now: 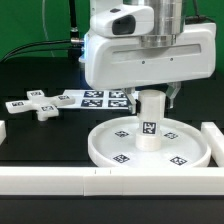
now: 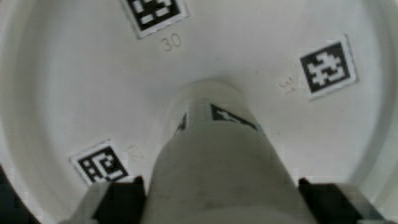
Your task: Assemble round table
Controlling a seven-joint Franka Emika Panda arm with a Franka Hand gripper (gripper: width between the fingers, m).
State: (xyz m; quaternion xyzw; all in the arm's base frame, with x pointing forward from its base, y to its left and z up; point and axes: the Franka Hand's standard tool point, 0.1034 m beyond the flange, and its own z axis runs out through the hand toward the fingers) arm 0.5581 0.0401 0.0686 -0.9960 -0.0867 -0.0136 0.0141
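The large rimmed round disc [image 1: 103,150] lies flat on the table with its tags facing up. The short cylinder leg [image 1: 150,125] stands upright at its centre. My gripper [image 1: 153,97] is right above, with its two fingers down either side of the leg's top. In the wrist view the leg [image 2: 217,150] fills the space between the black fingers [image 2: 118,200], which sit tight against its sides, over the disc [image 2: 71,90]; the gripper [image 2: 217,206] looks shut on it. The cross-shaped four-arm piece [image 1: 40,105] lies loose at the exterior view's left.
The marker board [image 1: 100,97] lies flat behind the disc. White rectangular border blocks run along the front [image 1: 50,183] and stand at the exterior view's right [image 1: 214,140] and left edge [image 1: 2,130]. A green backdrop is behind.
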